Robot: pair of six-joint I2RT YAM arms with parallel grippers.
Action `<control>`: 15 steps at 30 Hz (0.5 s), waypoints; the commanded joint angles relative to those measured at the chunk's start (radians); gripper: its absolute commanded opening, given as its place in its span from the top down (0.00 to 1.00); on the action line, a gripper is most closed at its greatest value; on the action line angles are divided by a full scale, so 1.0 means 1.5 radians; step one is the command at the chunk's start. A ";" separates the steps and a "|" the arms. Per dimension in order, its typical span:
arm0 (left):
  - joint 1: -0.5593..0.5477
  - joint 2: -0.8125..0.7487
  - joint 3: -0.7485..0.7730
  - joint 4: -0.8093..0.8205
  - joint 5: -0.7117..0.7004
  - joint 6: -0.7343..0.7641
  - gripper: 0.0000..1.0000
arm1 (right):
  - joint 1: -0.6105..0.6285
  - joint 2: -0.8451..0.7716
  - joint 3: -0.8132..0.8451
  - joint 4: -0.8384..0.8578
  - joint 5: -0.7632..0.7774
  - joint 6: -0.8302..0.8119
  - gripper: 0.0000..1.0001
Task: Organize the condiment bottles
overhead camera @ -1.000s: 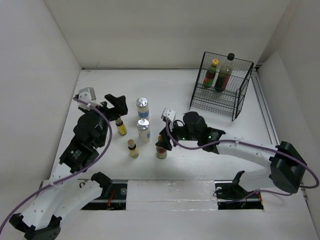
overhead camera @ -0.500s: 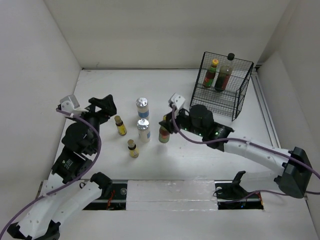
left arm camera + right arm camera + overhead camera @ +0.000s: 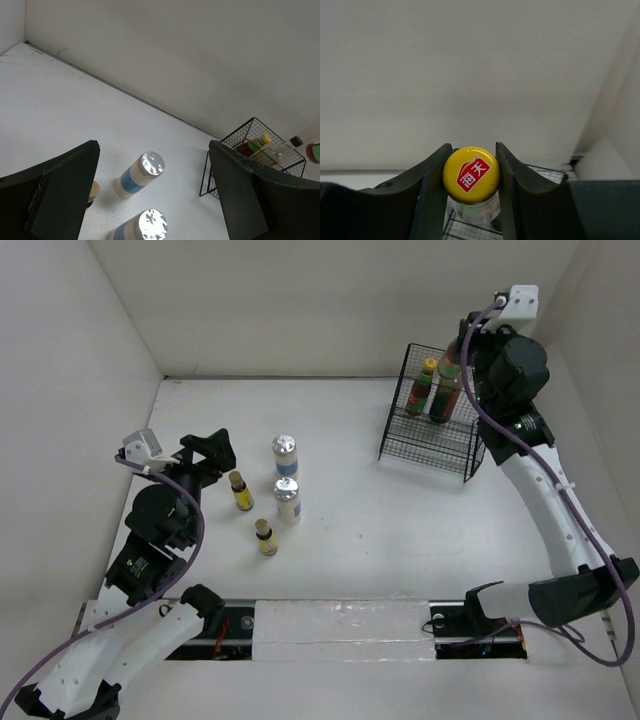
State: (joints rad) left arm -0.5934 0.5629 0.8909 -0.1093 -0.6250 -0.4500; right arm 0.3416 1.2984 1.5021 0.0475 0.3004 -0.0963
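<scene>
Above the wire basket [image 3: 425, 445], seen from overhead, the right gripper [image 3: 458, 355] hangs high, clenched on a yellow-capped brown bottle [image 3: 450, 367] whose label just shows beneath it. Directly under that gripper, on the basket's upper tier, stand the other brown bottle [image 3: 424, 388] and the tall dark bottle [image 3: 443, 400]. The carried one looks lined up to join them, like with like. Well apart over the counter [image 3: 400, 530], the left gripper [image 3: 208, 452] hovers spread and empty. Just to its right stands a tiny yellow bottle [image 3: 240, 490], beyond it one white-blue bottle [image 3: 285, 452] and a second white-blue bottle [image 3: 288, 498]. A second tiny yellow bottle [image 3: 266, 537] stands further off. All four are loose on the counter, so probably next in line.

From the left wrist, the fingers [image 3: 65, 195] stand wide apart with nothing between them. Both white-blue bottles sit ahead and below, within the gap, which would suit a descent onto either. The basket lies far ahead to the right.

From the right wrist, the gripper pinches the yellow cap [image 3: 471, 175] from both sides. That grip lets the bottle hang straight for lowering, and basket wire shows underneath.
</scene>
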 commanded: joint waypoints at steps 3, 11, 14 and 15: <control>0.003 -0.002 -0.001 0.026 0.007 0.015 0.13 | -0.104 0.070 0.112 0.008 0.026 -0.004 0.85; 0.003 0.010 -0.001 0.026 0.007 0.015 0.13 | -0.219 0.172 0.197 -0.012 -0.062 0.002 0.85; 0.003 0.018 -0.001 0.026 0.007 0.021 0.13 | -0.243 0.207 0.225 -0.006 -0.068 0.002 0.85; 0.003 0.018 -0.001 0.026 0.013 0.021 0.13 | -0.249 0.214 0.231 -0.006 -0.077 0.002 0.85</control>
State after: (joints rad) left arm -0.5934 0.5747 0.8909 -0.1070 -0.6201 -0.4385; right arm -0.0135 1.6497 1.7256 -0.1165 0.2371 -0.0978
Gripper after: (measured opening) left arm 0.869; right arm 0.439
